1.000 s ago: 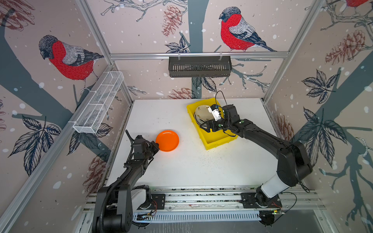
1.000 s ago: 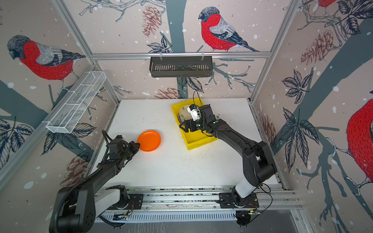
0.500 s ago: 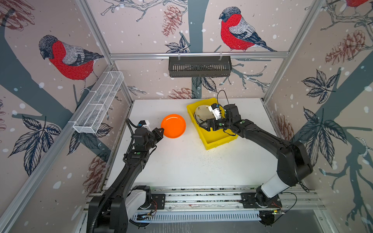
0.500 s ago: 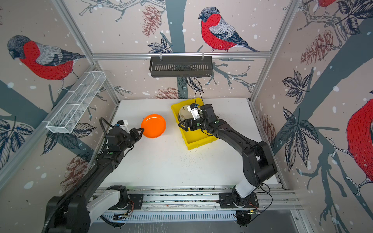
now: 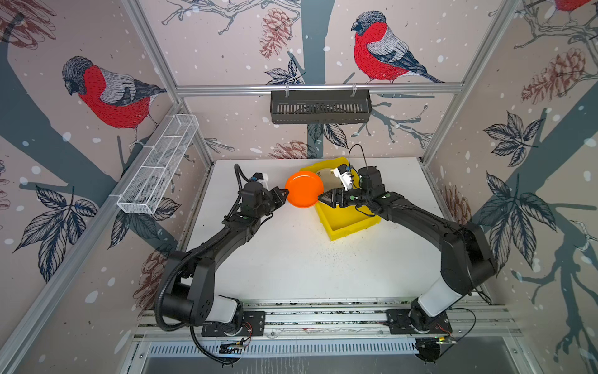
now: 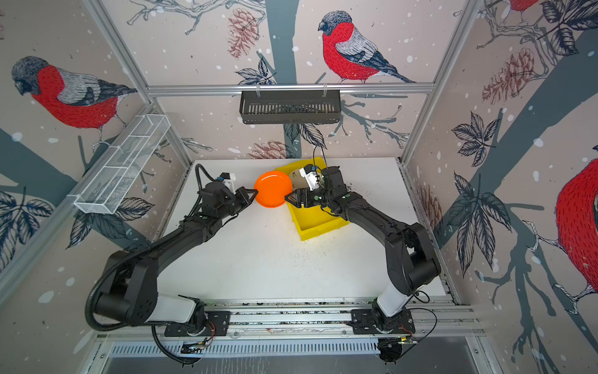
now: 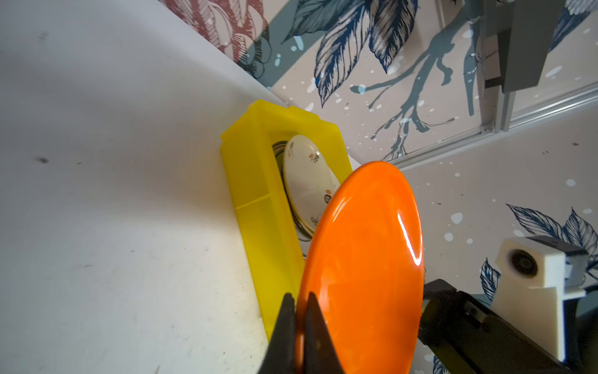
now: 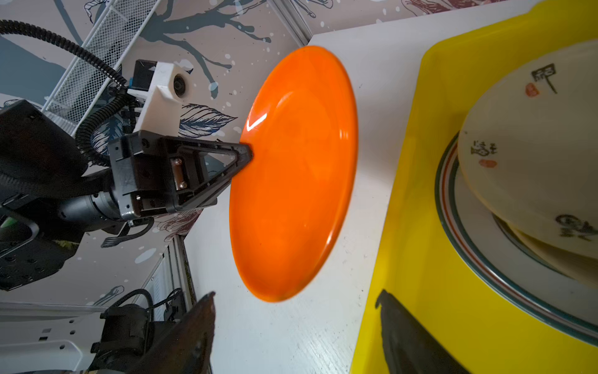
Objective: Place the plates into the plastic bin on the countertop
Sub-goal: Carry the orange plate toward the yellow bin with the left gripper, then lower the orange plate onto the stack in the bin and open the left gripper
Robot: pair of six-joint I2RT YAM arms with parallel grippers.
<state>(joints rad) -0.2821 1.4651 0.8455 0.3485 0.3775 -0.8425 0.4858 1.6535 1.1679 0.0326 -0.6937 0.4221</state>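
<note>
Plates (image 8: 530,136) inside yellow plastic bin (image 8: 417,233)

Hidden behind the orange plate (image 5: 304,189) in both top views: part of the left wall of the yellow bin (image 5: 351,223). Cut off by the left wrist picture's edge: that plate and the left gripper (image 7: 300,294). Cropped in the right wrist view: the cream plate (image 8: 534,145), the striped plate (image 8: 479,249) beneath, the right gripper (image 8: 297,292), one finger blurred. Cannot count the plates under the cream one, nor read its marks from the left wrist.
</note>
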